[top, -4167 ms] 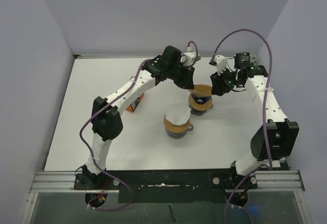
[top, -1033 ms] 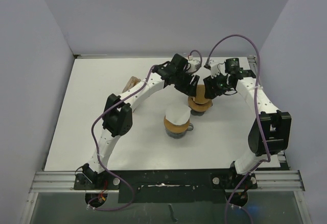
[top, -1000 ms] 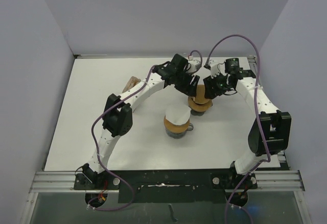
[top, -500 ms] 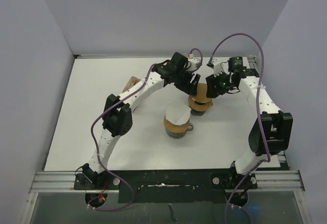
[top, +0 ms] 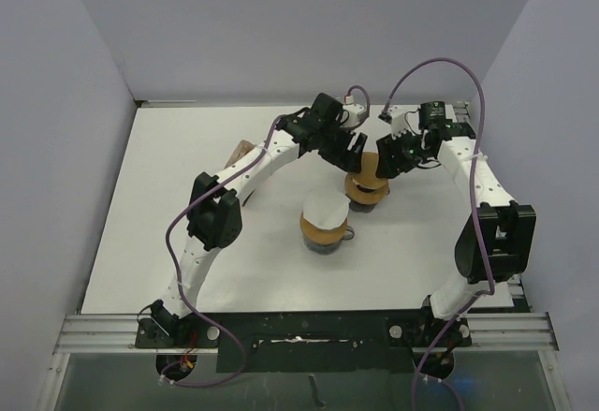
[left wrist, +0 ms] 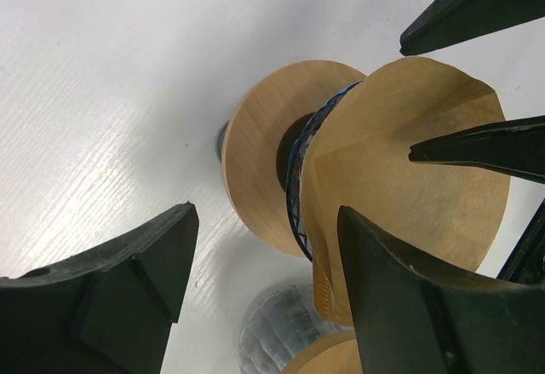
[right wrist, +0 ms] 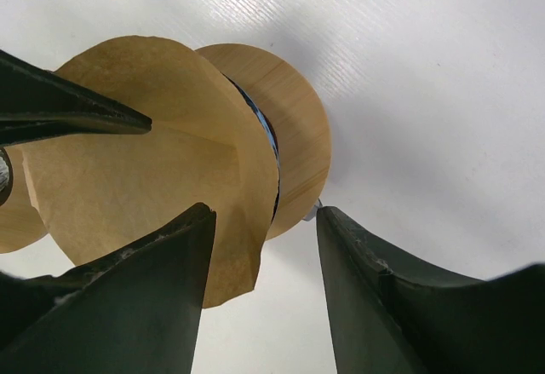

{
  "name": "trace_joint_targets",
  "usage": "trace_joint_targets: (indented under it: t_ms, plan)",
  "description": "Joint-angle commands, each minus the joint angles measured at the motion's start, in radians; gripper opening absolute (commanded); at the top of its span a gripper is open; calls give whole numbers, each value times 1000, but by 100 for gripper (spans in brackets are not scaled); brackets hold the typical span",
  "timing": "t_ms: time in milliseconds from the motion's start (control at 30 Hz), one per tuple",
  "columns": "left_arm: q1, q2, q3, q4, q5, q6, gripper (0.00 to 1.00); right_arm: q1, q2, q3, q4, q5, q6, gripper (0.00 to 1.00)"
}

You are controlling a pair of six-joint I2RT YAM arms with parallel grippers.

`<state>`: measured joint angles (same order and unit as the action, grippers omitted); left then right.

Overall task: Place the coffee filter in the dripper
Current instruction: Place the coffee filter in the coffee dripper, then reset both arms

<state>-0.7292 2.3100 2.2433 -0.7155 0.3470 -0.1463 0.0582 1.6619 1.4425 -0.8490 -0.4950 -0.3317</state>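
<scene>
Two robot arms met over the back-ctr of a white desk, seen from above and from both wrists. The brown paper coffee filter stood opened as a cone in the dripper, w/ its top flaring well above the dripper's wooden collar and leaning to one side.

The left claw was open, its fingers spread wide w/ collar and filter btwn them. One finger overlapped the filter's edge; I couldn't tell if it touched.

The right claw was also open, jaws apart and gripping nothing, w/ one finger lying across the filter's lower edge. From each wrist, the other claw's black fingertips reached in over the paper.

Nearer the arm bases, just beside the dripper, stood a second dripper w/ a white filter.
</scene>
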Motion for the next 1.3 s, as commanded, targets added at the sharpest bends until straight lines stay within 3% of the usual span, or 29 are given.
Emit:
trace_joint_targets:
  t_ms: [0,433,800,1067,1267]
  plan:
    - [7,-57,51,17,38,-1,66,-6,-6,65,-11,-44,-3,52]
    - [29,-135,58,6,66,38,68,-25,-36,122,-32,-76,-7,57]
    - [107,-300,-8,22,-14,144,71,-134,-67,241,-59,-132,0,71]
    - [237,-485,-226,180,-208,212,80,-228,-58,288,0,-2,17,89]
    - [299,-688,-579,442,-451,273,97,-269,-16,306,66,91,46,97]
